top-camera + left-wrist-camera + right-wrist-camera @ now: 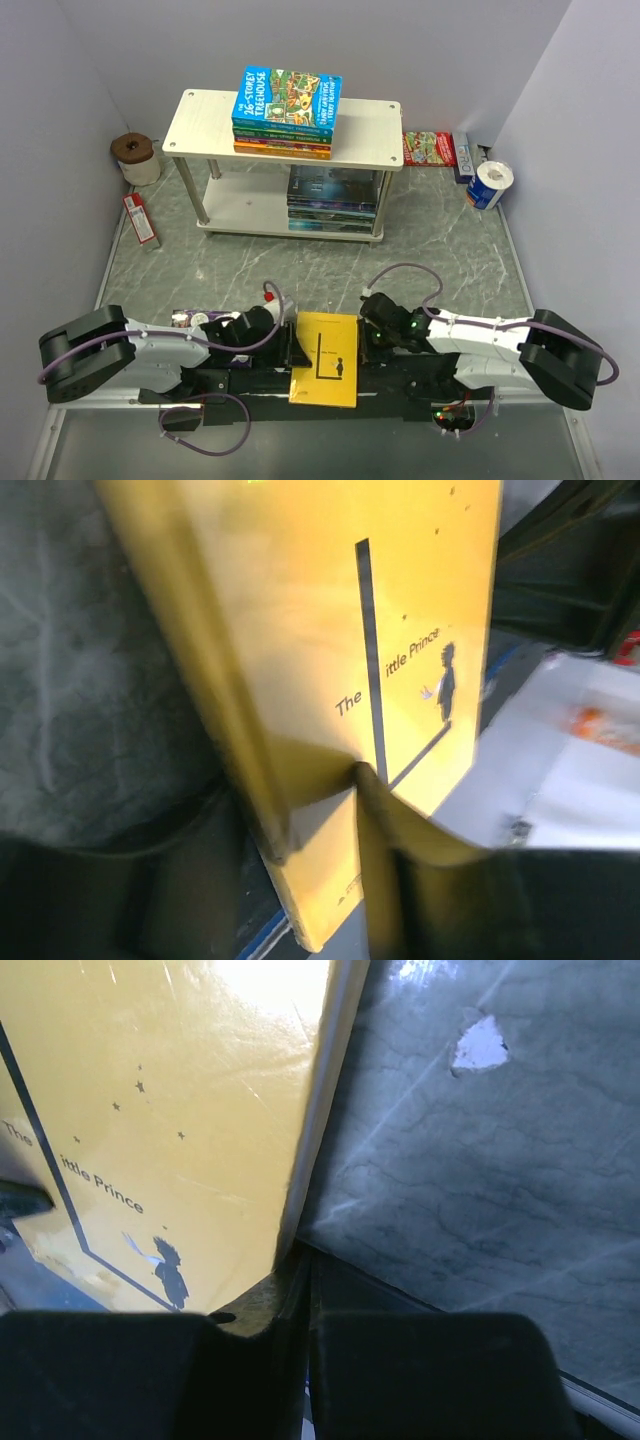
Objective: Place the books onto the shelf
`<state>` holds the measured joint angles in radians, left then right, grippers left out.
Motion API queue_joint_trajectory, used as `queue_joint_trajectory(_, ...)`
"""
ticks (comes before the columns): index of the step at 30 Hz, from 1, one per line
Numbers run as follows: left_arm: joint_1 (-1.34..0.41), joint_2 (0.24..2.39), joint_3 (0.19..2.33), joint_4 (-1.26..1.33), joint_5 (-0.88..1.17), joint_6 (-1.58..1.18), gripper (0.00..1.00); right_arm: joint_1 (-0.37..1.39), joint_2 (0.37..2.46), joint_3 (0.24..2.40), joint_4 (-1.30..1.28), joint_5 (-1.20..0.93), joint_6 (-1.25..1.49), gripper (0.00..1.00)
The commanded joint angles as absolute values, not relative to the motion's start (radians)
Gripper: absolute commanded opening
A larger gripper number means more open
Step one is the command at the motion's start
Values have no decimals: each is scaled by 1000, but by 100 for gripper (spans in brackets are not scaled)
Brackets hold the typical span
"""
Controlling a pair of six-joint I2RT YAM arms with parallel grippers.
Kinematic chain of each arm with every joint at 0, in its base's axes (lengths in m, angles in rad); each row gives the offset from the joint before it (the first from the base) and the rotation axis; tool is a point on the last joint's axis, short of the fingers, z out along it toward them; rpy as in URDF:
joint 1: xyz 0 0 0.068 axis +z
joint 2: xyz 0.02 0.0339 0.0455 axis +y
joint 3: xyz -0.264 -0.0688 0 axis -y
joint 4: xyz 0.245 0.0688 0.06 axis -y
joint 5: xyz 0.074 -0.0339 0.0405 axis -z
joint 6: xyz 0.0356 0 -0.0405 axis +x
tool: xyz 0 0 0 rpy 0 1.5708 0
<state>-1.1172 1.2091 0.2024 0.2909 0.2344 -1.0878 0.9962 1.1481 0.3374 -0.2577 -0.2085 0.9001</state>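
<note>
The shelf (370, 125) stands at the back, with a stack of books (287, 105) on its pale top board and another stack (333, 200) on its white lower board. A yellow book (325, 365) (300, 630) (180, 1110), titled "The Little Prince", lies between the two arms at the near edge. My left gripper (293, 348) (300, 815) is closing on its spine side, one finger (400, 850) on the cover. My right gripper (366, 340) (305, 1260) is shut, its tips against the book's page edge. Something purple (190, 316) peeks out from behind the left arm.
A brown-topped roll (135, 155) and a red-and-white carton (140, 218) sit left of the shelf. To its right lie a red-green packet (428, 148), a dark blue box (462, 155) and a blue-and-white roll (490, 185). Grey walls close in the marbled floor.
</note>
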Motion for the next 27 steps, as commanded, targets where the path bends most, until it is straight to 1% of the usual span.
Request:
queue_joint_trajectory(1,-1137,1238,85,610,337,-1144,28,979,1091,315,-42,-147,897,6)
queue_joint_trajectory(4,-1137,1194,37,737,354,-1151,25,979,1036,301,-32,-164,885,7)
queue_joint_trajectory(6,-1137,1158,31,765,365,-1134,24,979,1005,298,-31,-170,876,7)
queue_joint_trajectory(9,-1137,1118,15,833,365,-1126,17,979,985,302,-41,-175,862,7)
queue_joint_trajectory(12,-1137,1080,2,925,376,-1126,2,979,980,319,-48,-190,845,9)
queue_joint_trajectory(15,-1137,1014,2,956,403,-1114,1,979,956,354,-84,-189,822,11)
queue_joint_trajectory(17,-1137,918,9,921,385,-1108,1,979,945,406,-144,-183,801,13)
queue_joint_trajectory(19,-1137,829,14,824,344,-1104,1,977,927,458,-219,-145,779,17)
queue_joint_trajectory(20,-1137,719,15,778,289,-1103,1,977,917,513,-288,-131,758,19)
queue_joint_trajectory(22,-1137,599,14,654,223,-1106,1,980,884,566,-360,-100,741,25)
queue_joint_trajectory(23,-1137,475,12,614,191,-1117,1,979,871,612,-414,-83,724,27)
queue_joint_trajectory(24,-1137,412,9,576,122,-1121,1,979,847,632,-438,-68,715,31)
queue_joint_trajectory(25,-1137,350,11,489,92,-1126,1,979,836,671,-461,-54,703,32)
queue_joint_trajectory(26,-1137,242,11,448,59,-1130,1,977,827,687,-485,-32,698,33)
queue_joint_trajectory(27,-1137,192,20,399,11,-1132,1,977,810,699,-509,-26,690,33)
